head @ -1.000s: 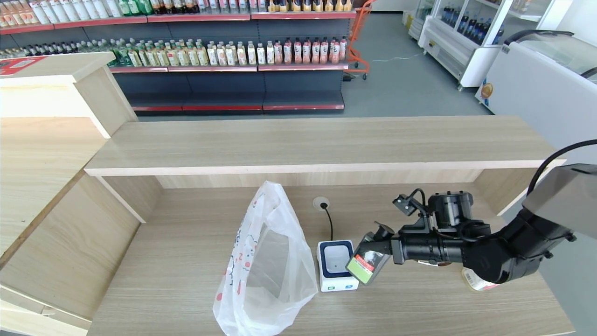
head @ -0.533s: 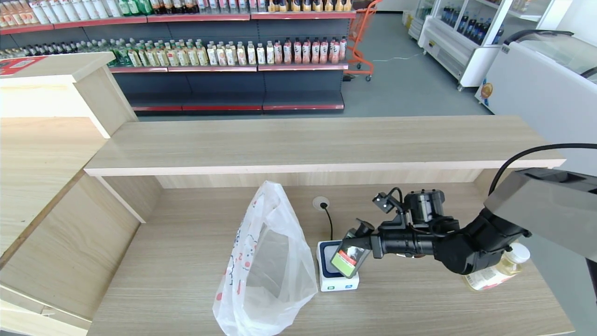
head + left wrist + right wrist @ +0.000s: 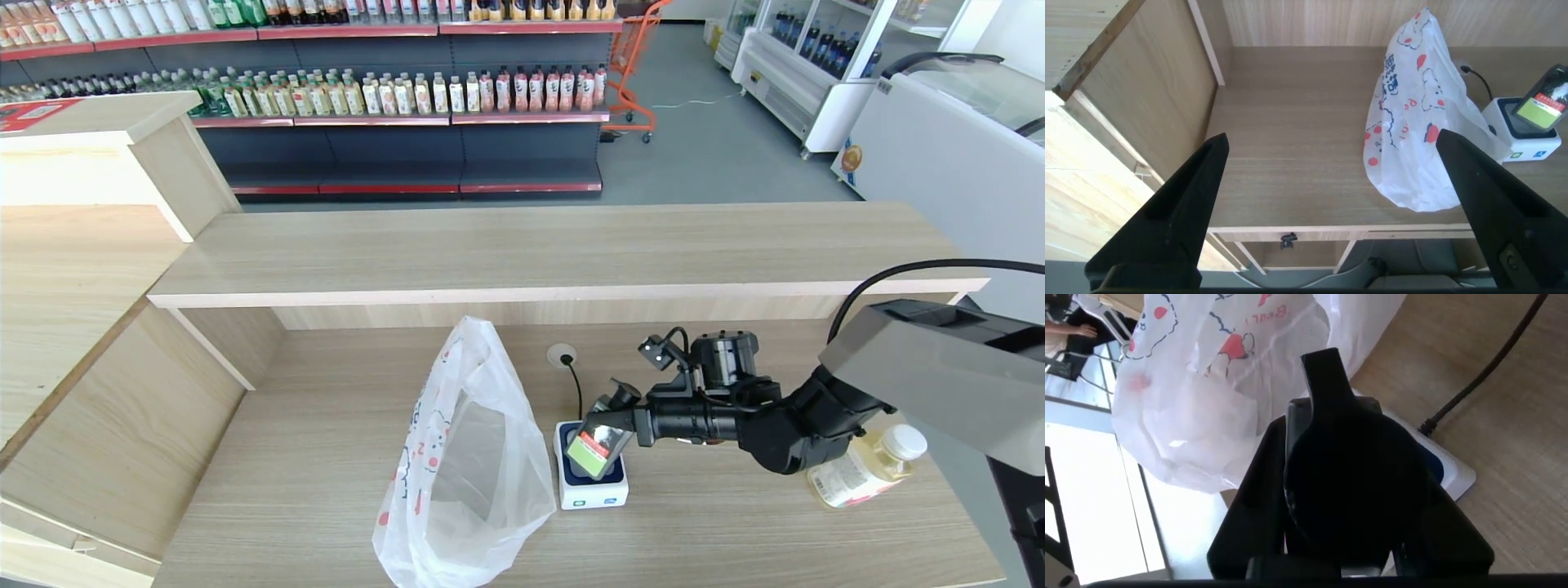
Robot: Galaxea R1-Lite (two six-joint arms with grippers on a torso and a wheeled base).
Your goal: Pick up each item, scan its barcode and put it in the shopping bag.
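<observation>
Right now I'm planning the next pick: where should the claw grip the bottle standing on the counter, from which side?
Probably mid-body, across the label, from the side. The bottle stands upright, white cap on top, so closing across its round width suits it. The right claw, holding the small pack, is nearest.

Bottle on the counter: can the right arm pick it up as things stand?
Probably not yet: the right pincer is shut on an item over the scanner, and the bottle stands back beside that arm's elbow.
</observation>
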